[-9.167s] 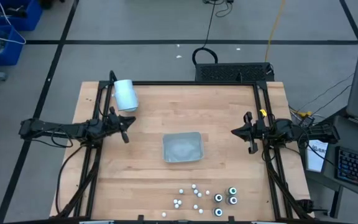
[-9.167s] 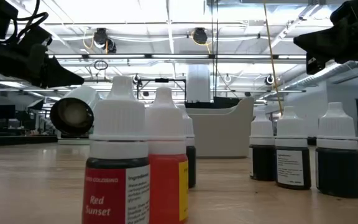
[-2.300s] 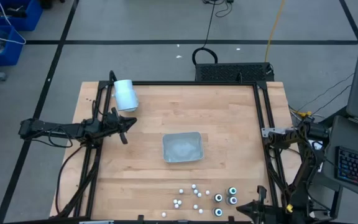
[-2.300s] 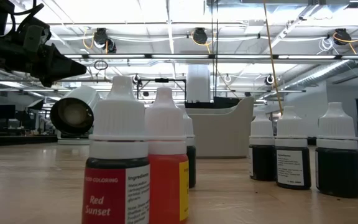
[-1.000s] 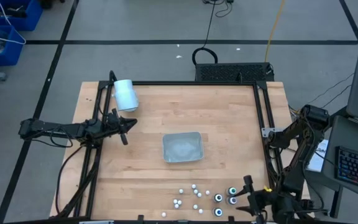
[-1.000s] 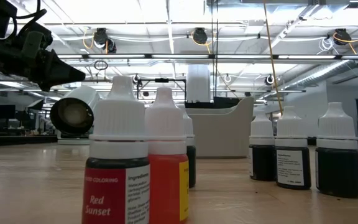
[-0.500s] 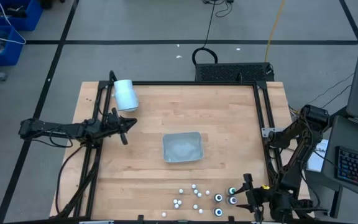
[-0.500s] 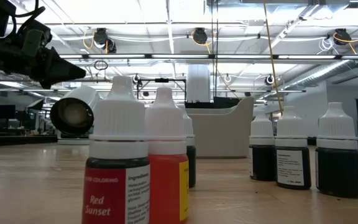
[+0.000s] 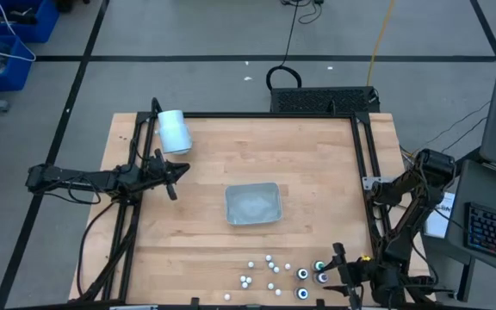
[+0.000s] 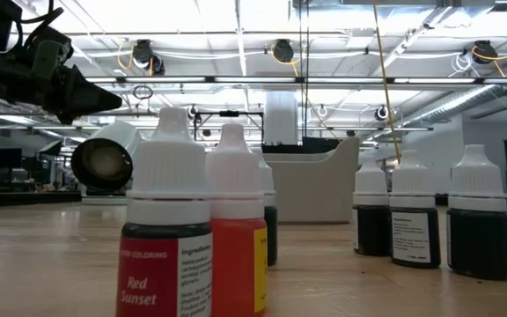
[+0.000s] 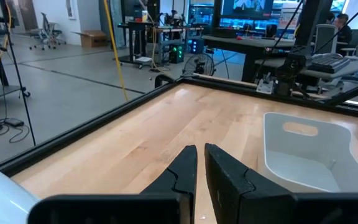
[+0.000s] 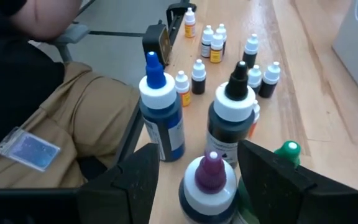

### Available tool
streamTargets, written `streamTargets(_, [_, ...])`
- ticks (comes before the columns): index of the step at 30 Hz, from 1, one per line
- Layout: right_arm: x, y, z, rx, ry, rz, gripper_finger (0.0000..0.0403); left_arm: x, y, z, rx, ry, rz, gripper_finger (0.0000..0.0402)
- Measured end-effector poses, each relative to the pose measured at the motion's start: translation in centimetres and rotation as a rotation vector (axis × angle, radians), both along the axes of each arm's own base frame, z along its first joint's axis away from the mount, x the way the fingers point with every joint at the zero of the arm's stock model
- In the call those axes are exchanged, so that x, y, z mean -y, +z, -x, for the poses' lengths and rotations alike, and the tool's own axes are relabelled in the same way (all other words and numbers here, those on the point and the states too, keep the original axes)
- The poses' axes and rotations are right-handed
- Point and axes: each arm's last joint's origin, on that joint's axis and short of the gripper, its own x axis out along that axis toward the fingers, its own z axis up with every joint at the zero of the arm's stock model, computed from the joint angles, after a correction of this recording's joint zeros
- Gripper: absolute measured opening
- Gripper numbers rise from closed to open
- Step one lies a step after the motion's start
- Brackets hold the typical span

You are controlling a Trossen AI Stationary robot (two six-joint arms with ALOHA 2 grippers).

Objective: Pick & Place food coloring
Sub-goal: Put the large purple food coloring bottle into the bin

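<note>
The food coloring bottles (image 9: 284, 277) are all bunched up near the table's front edge, right-of-center in the high view — small white-capped ones (image 9: 269, 258) on the inner side, the bigger dark ones (image 9: 302, 275) toward the right rail. The right gripper (image 9: 340, 274) hangs just beside those bigger bottles, fingers spread wide with nothing between them; its wrist view shows a purple-tipped bottle (image 12: 210, 180) sitting right ahead of the gap, with blue-tipped (image 12: 160, 112) and black-tipped (image 12: 232, 118) ones close behind. Not much slack there, bottles nearly touching. The grey tray (image 9: 252, 204) sits mid-table, well apart from the cluster, with bare wood all around it. The left gripper (image 9: 172, 176) waits over the left side with fingers pressed together, near the white cylinder (image 9: 174, 131) at the back-left corner.
</note>
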Motion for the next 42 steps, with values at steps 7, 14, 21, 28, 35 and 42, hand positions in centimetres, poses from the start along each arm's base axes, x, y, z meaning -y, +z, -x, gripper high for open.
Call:
streamTargets(7, [0.2,-0.2,0.1,-0.010,0.007,0.032,0.0205,0.0,0.0,0.0,-0.001,0.000,-0.001,0.0037])
streamTargets(14, [0.3,-0.3,0.2,-0.027,0.028,0.066,0.0205,0.0,0.0,0.0,-0.001,0.000,-0.001,0.0037])
streamTargets(21, [0.4,-0.8,0.3,-0.068,0.076,0.111,0.0205,0.0,0.0,0.0,-0.002,0.000,-0.003,0.0037])
streamTargets(28, [0.8,-1.1,0.5,-0.103,0.070,0.143,0.0205,0.0,0.0,0.0,-0.002,0.001,-0.003,0.0037])
streamTargets(35, [0.7,-1.0,0.4,-0.092,0.058,0.125,0.0204,0.0,0.1,0.0,0.007,0.001,-0.002,0.0037])
streamTargets(42, [0.3,-0.6,0.3,-0.055,0.070,0.092,0.0185,0.0,0.1,0.0,0.006,0.001,-0.002,0.0037])
